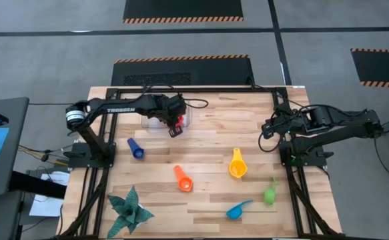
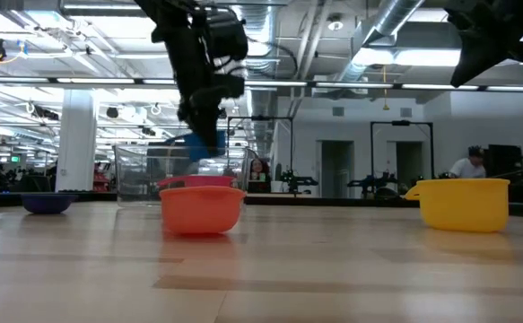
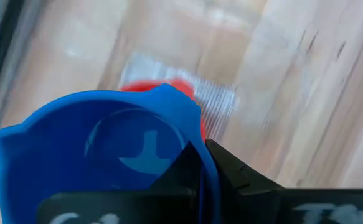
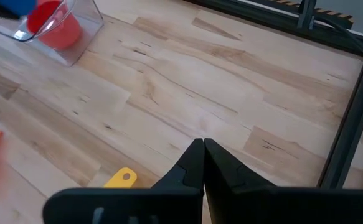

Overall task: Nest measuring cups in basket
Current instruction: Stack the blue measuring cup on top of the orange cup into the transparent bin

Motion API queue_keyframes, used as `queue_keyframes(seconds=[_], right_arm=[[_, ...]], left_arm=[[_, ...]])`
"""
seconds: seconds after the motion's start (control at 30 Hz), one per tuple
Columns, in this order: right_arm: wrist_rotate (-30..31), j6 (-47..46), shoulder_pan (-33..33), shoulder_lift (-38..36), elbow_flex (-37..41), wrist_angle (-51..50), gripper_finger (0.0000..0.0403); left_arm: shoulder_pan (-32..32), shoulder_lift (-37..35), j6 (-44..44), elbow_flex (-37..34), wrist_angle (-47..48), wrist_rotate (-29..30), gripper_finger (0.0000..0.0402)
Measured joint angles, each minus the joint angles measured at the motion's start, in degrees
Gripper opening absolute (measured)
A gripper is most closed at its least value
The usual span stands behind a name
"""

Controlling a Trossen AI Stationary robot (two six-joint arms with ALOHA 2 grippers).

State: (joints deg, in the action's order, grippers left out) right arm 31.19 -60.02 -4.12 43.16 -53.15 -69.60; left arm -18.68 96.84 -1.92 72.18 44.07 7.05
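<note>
My left gripper point(image 1: 171, 119) hovers over the clear basket point(image 1: 187, 117) near the table's far edge, shut on a large blue measuring cup point(image 3: 100, 149). In the low view this blue cup point(image 2: 194, 144) hangs just above the basket point(image 2: 144, 175). A red cup point(image 4: 53, 25) sits inside the basket. Standing loose on the table are a small dark blue cup point(image 1: 135, 148), an orange cup point(image 1: 183, 179), a yellow cup point(image 1: 237, 165), a green cup point(image 1: 270, 193) and a light blue cup point(image 1: 237, 211). My right gripper point(image 4: 203, 149) is shut and raised at the right side. My left gripper pinches the blue cup's wall at the rim point(image 3: 197, 134), one finger point(image 3: 184, 171) inside the cup and one finger point(image 3: 237, 171) outside. The cup is lifted clear, above the basket and the red cup point(image 3: 181, 90) in it.
A teal spiky paper plant point(image 1: 129, 210) stands at the near left corner. The dark frame rails point(image 1: 294, 180) run along the table's sides. Bare wood lies between the basket and my right gripper point(image 1: 269, 128).
</note>
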Motion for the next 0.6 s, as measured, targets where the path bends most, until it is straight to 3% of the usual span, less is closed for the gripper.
queue_keyframes(seconds=[0.17,0.6], right_arm=[[-0.55,-0.05,0.0,0.0,0.0,0.22,0.0028],[-1.33,-0.07,0.0,0.02,0.0,0.19,0.0025]], left_arm=[[-0.61,3.71,0.6,0.02,-1.68,-1.25,0.0],[-0.68,3.62,4.01,0.07,-1.66,-2.32,0.0017]])
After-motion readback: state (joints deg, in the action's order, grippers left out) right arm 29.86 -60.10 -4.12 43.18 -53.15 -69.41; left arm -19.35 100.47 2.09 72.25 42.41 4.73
